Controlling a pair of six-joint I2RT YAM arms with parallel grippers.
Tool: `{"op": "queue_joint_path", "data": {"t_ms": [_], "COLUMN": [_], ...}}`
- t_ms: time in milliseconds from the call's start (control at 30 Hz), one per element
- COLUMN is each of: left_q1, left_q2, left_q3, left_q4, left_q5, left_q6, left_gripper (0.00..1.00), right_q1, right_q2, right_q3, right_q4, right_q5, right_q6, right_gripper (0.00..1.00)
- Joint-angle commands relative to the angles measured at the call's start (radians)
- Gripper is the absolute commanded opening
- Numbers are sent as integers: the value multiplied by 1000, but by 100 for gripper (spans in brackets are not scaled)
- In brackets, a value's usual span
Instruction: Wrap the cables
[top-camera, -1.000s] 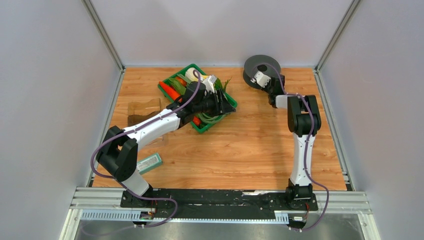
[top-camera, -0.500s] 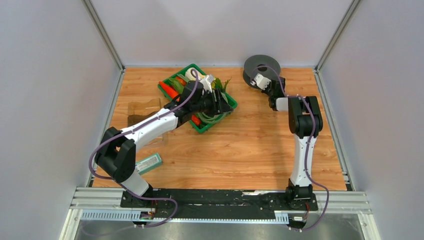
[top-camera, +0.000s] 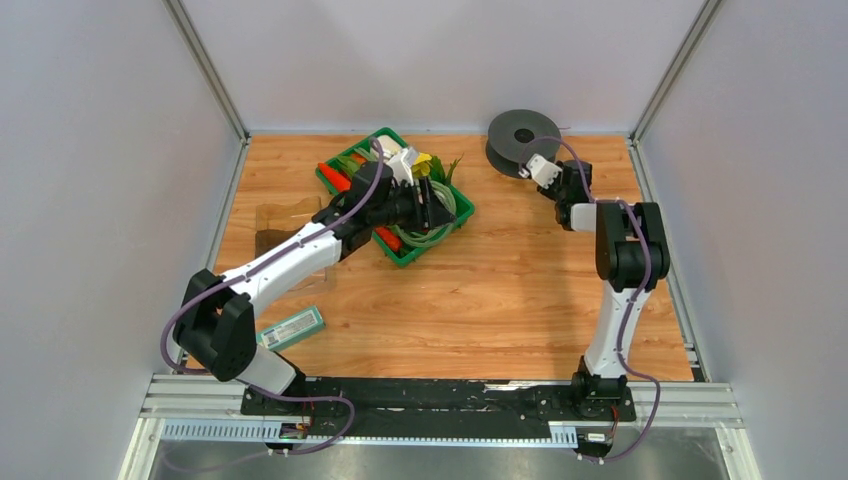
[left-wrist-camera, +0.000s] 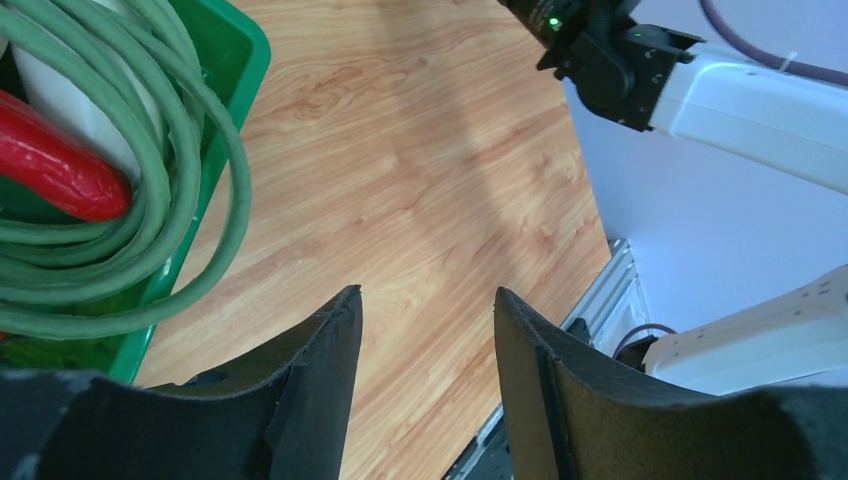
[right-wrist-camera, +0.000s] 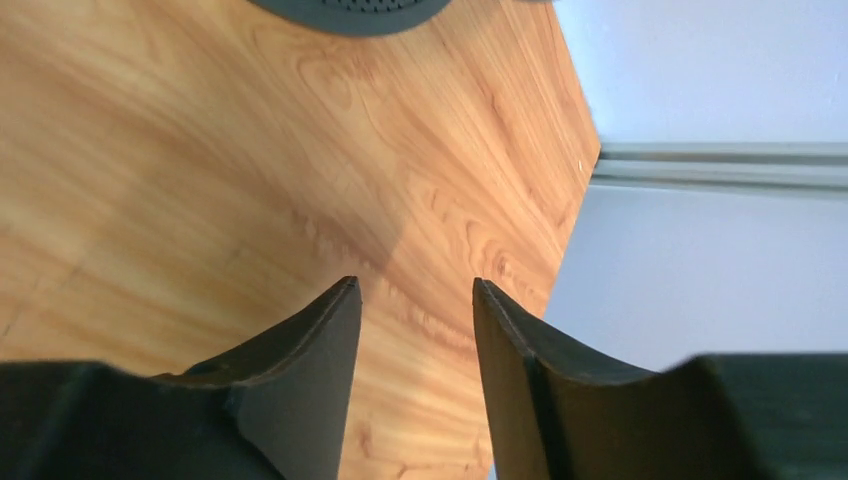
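Top cam: left gripper (top-camera: 432, 204) is hanging over the right part of the green basket (top-camera: 402, 258), back-left on the table (top-camera: 500, 290). Basket's holding green looped strands (top-camera: 430, 238) + some red/orange veg. Right gripper (top-camera: 537, 168) is sitting just beside the dark grey spool (top-camera: 522, 132), back-right corner. Can't judge either set of jaws from up here tbh. Small teal packet (top-camera: 290, 327) is lying near the left arm's base.

Left wrist cam: jaws are standing moderately apart w/ nothing between them, pointing at bare wood just past the basket rim. Strands are spilling over that rim, next to a red veg (left-wrist-camera: 50, 165).

Right wrist cam: jaws are parted about the same, nothing in them, hovering over bare table w/ the spool's edge at the top of frame.

Cable: I'm not picking out the thin red wire in any view, too fine, so can't tell where it's lying.
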Motion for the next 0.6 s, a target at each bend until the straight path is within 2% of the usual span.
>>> {"op": "queue_joint_path", "data": {"t_ms": [0, 133, 200, 267, 400, 500, 567], "left_q1": [17, 40, 52, 65, 94, 121, 146], "left_q2": [-61, -90, -102, -117, -143, -157, -150], "left_q3": [-21, -35, -38, -41, -32, 5, 58], "left_q4": [-9, -35, -49, -60, -97, -161, -242], "left_q5": [13, 25, 30, 36, 48, 68, 94], "left_q6": [55, 89, 107, 124, 168, 216, 265], "left_gripper": [59, 62, 64, 66, 73, 75, 75], "right_q1": [-33, -50, -59, -65, -75, -87, -93], "right_q2": [-135, -222, -271, -316, -423, -525, -587], "right_q3": [-65, -115, -144, -171, -194, -179, -156], "right_q4": [-30, -92, -112, -139, -228, -325, -380], "right_q5": [-23, -45, -54, -59, -72, -105, -138], "right_q6": [25, 37, 37, 42, 82, 137, 177], "right_gripper": [54, 63, 71, 76, 86, 99, 100]}}
